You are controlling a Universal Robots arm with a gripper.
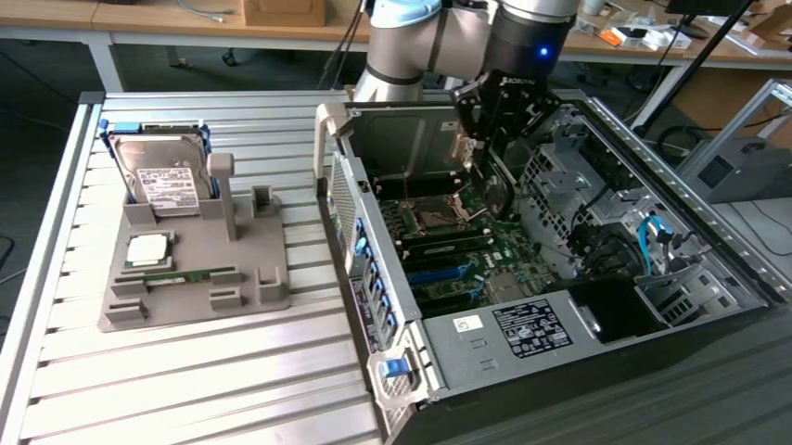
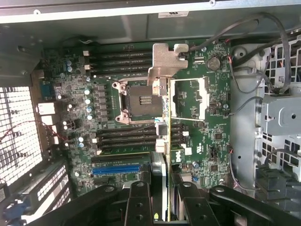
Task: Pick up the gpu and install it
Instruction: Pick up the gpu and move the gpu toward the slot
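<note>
Going from the exterior view's left: the grey parts tray (image 1: pixel 185 311) has a hard drive (image 1: pixel 167 181), a CPU (image 1: pixel 148 248) and a RAM stick (image 1: pixel 185 276) parked in it, none of which matters right now. Then comes the open PC case (image 1: pixel 371 232), with the arm (image 1: pixel 421 37) over it and the gripper (image 1: pixel 492 125) down among the internals. My worry is this. The gpu (image 2: pixel 162 129) hangs edge-on above the motherboard (image 2: pixel 207 136), right by the bare CPU socket (image 2: pixel 141 99) and the RAM slots (image 2: pixel 122 56), and I can't tell whether it's lined up with the blue slot (image 2: pixel 116 169). If it comes down crooked or off the slot, its edge would hit board parts or socket pins instead of seating, and any push could bend something. Its metal bracket (image 2: pixel 165 61) could also catch on the case, and the loose cables (image 2: pixel 263 52) further right look snaggable. A thin card held by one end could twist in the grip too. The pincer itself is partly closed, with its fingers (image 2: pixel 138 197) clamped either side of the card.
</note>
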